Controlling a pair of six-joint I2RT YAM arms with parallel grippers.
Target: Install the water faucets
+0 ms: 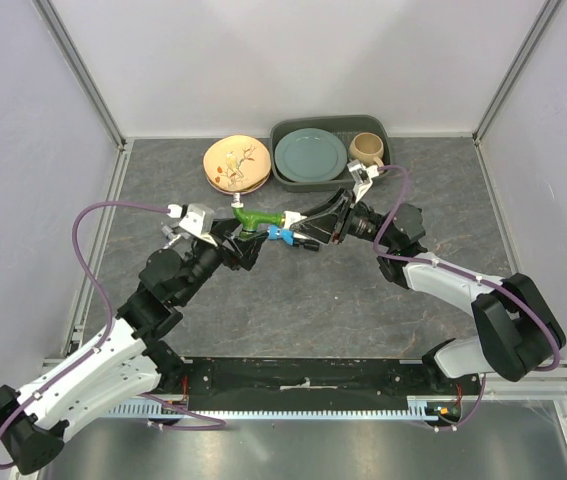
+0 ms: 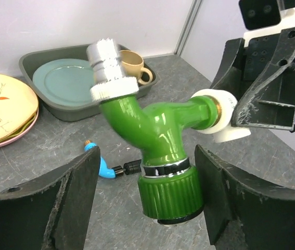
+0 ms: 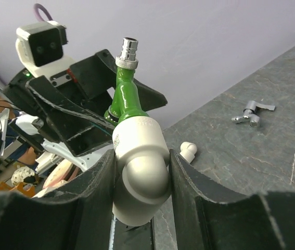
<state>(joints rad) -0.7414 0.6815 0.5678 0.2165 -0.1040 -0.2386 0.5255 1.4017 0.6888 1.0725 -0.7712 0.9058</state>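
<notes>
Hands meet above the middle of the desk point(image 1: 363, 300), a little toward its far edge, with the green faucet point(image 1: 255, 218) between them. From my overhead view the two arms form an arch and the detail at the join is lost.

The right wrist camera settles it. My right hand point(image 3: 143, 156) is clenched on a white elbow fitting point(image 3: 139, 156), and the green faucet stands out of that fitting with its metal end uppermost.

The left wrist camera gives the other side. My left hand point(image 2: 148, 156) is released, its fingers point(image 2: 69, 203) spread to either side of the faucet's green cap, with bare desk showing between one finger and the cap.

This view shows the blue faucet point(image 2: 103, 165) clearly. It lies on the desk below the green one, its black end pointing toward the right edge.

The right wrist camera shows a grey metal piece point(image 3: 252, 113) and a second white elbow point(image 3: 188, 151), both lying on the desk.

At the far edge a tray point(image 1: 383, 130) holds a teal plate point(image 1: 310, 155) and a mug point(image 1: 366, 150), with stacked plates point(image 1: 236, 165) just to its left.
</notes>
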